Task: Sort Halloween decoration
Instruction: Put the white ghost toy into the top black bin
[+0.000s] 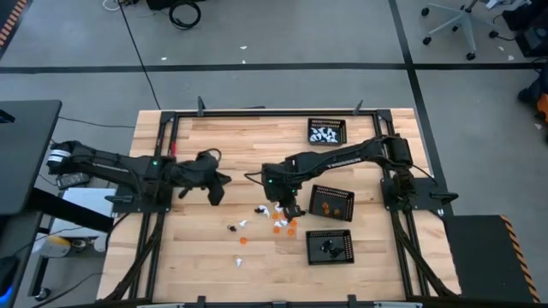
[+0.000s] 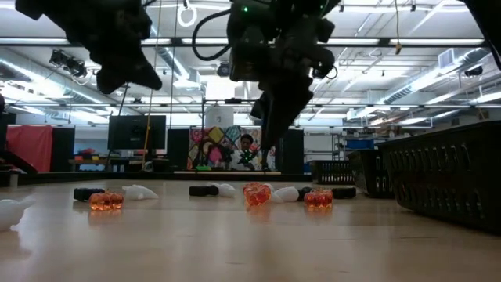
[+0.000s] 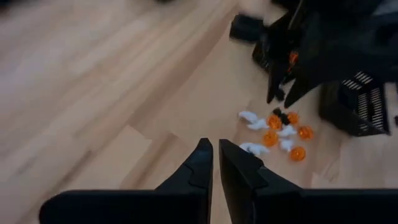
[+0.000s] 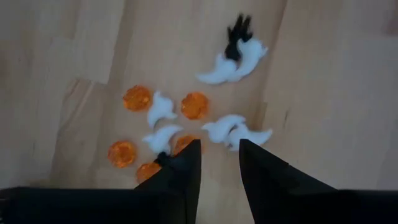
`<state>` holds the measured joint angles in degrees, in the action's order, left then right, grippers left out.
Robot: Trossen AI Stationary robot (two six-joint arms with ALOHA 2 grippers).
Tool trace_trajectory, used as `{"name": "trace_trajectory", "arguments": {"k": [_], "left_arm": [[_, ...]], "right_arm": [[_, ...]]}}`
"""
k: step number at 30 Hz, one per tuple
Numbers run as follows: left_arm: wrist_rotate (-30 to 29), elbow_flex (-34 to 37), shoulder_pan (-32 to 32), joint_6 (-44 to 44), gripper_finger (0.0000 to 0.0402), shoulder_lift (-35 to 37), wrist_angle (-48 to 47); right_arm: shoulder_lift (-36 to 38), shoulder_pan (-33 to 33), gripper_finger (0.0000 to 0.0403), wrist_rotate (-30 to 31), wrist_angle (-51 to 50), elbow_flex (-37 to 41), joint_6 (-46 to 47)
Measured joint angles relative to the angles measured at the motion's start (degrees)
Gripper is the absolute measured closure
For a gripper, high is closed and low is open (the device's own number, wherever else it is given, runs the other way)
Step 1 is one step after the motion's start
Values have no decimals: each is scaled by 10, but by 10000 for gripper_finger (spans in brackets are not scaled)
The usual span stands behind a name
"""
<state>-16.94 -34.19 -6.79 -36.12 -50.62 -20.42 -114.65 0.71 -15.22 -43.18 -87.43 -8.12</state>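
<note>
High view, white figures (image 1: 325,133) in far tray (image 1: 327,131), seemingly orange ones in middle tray (image 1: 331,203), right gripper (image 1: 293,210) apart.

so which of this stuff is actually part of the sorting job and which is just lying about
Part of the job:
- tiny white ghost figures, orange pumpkin figures and black figures loose on the wooden table
- three black rectangular mesh trays
- right gripper, open above the figures
- left gripper, shut, waiting aside

Just lying about:
- office chair
- cables on the floor
</note>
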Motion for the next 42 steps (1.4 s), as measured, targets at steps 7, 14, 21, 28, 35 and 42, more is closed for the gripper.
{"name": "trace_trajectory", "arguments": {"k": [7, 14, 21, 28, 35, 42], "left_arm": [[0, 0, -23, -63, 335, -73, 28], [48, 0, -24, -61, 284, -86, 27], [136, 0, -24, -47, 279, -78, 15], [148, 0, -28, -33, 279, -33, -33], [136, 0, -27, -31, 279, -1, -86], [136, 0, -27, -31, 279, 1, -87]], "right_arm": [[1, 2, 251, 26, 48, 6, 6], [-15, 8, 189, 146, 93, 17, 170], [-23, 8, 165, 155, 68, 17, 415], [-34, 24, 166, 169, 47, 17, 500], [-39, 53, 166, 236, 44, 16, 484], [-69, 56, 167, 243, 48, 15, 480]]}}
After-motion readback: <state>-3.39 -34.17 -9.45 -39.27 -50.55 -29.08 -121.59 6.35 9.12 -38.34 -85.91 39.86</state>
